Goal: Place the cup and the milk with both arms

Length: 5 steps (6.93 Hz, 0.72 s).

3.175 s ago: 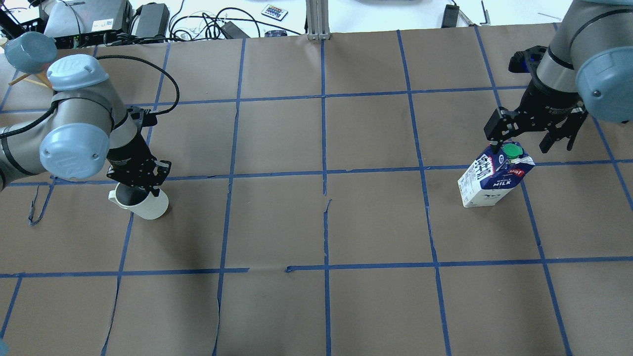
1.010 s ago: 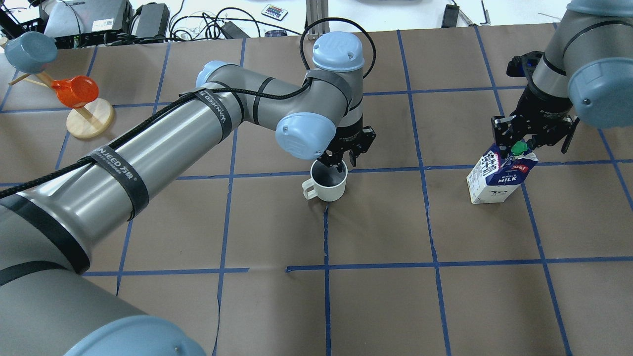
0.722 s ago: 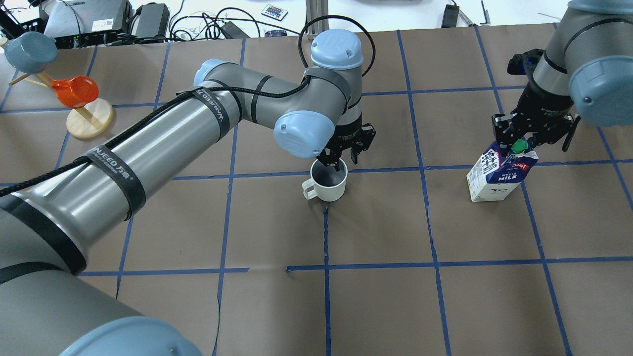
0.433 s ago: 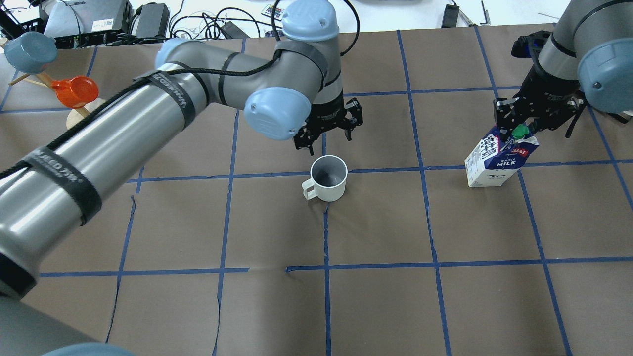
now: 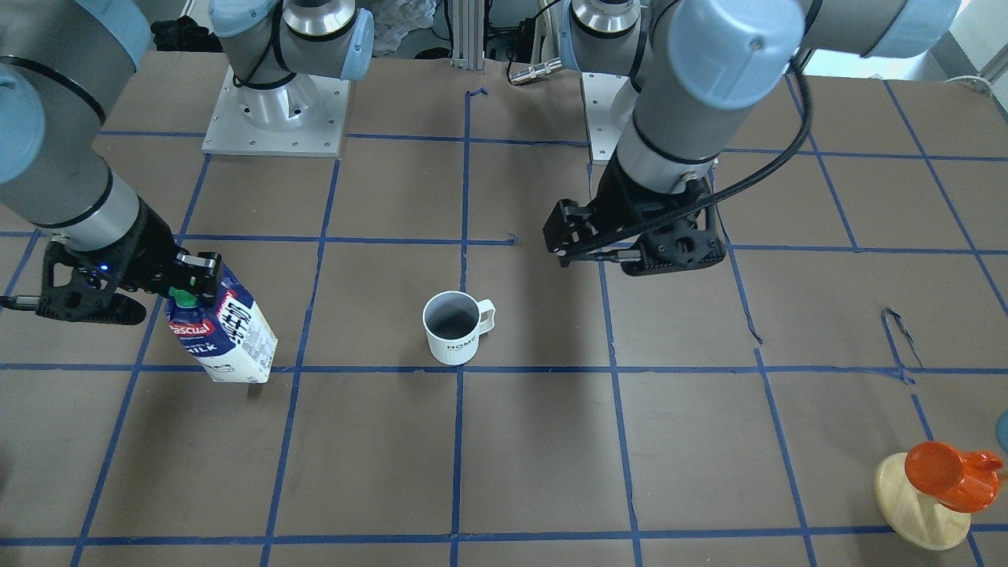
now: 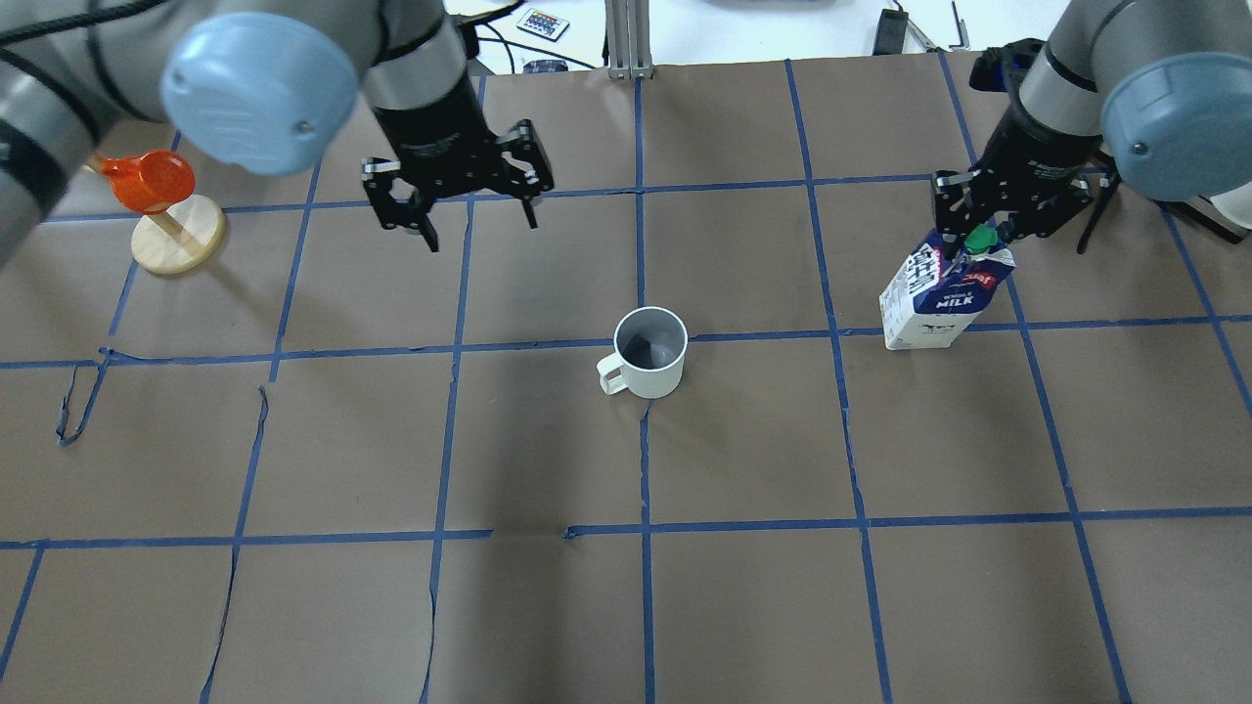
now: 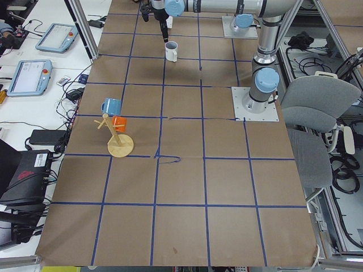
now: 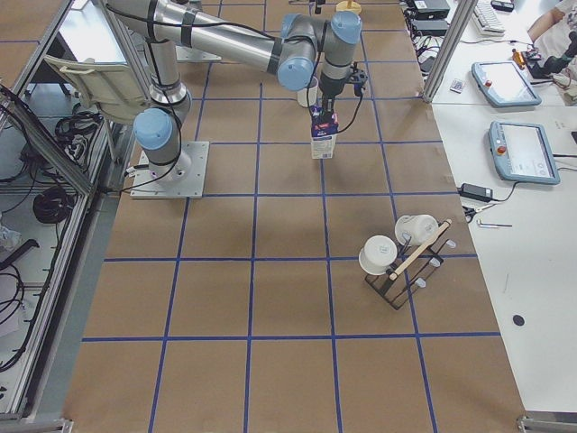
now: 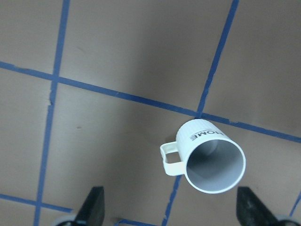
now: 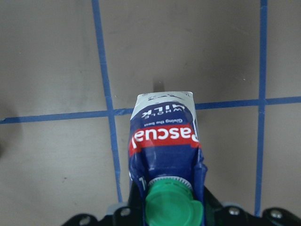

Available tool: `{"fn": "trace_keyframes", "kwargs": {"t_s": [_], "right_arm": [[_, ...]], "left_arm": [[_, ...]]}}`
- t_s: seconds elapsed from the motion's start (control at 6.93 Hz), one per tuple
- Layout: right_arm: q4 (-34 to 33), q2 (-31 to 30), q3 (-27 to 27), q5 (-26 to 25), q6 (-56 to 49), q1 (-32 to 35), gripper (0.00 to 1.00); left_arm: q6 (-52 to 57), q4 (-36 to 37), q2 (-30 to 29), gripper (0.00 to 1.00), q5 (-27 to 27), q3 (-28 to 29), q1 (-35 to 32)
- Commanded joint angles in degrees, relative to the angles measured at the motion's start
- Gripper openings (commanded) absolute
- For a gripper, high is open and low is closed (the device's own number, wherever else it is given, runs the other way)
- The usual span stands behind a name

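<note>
The white cup [image 6: 650, 354] stands upright and free near the table's middle, with its handle toward my left arm's side. It also shows in the front view [image 5: 451, 329] and the left wrist view [image 9: 211, 160]. My left gripper [image 6: 481, 230] is open and empty, raised and well away from the cup, toward the left. My right gripper [image 6: 978, 240] is shut on the gable top of the milk carton [image 6: 934, 303], by the green cap [image 10: 171, 207]. The carton hangs tilted. I cannot tell whether its base touches the table.
An orange cup on a wooden disc stand [image 6: 147, 181] is at the far left, with a blue mug [image 7: 110, 106] on the same stand. A rack with white cups [image 8: 397, 257] stands beyond my right side. The arm bases [image 5: 276, 110] are at the near edge.
My left gripper let go of the cup, opened wide and rose away to the left. The cup has moved from the left to the table's middle. My right gripper carried the milk a little farther away and toward the middle.
</note>
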Motion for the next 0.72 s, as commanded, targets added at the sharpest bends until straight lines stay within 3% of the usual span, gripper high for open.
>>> {"fn": "trace_keyframes", "kwargs": {"t_s": [0.0,0.29,0.58], "right_arm": [[-0.21,3.43,-3.08,0.01,8.55,7.21,0.38],[-0.56,4.24,-3.35,1.06,10.17,11.88,0.39],[-0.65,4.67,-3.35,2.47,13.78,15.41,0.39]], "left_arm": [[4.97,-2.36,7.94,1.0,3.66,-5.22,2.92],[8.62,-1.75,12.88,1.0,4.22,-10.16,3.88],[17.09,2.38,11.94,1.0,6.06,-9.39,7.91]]}}
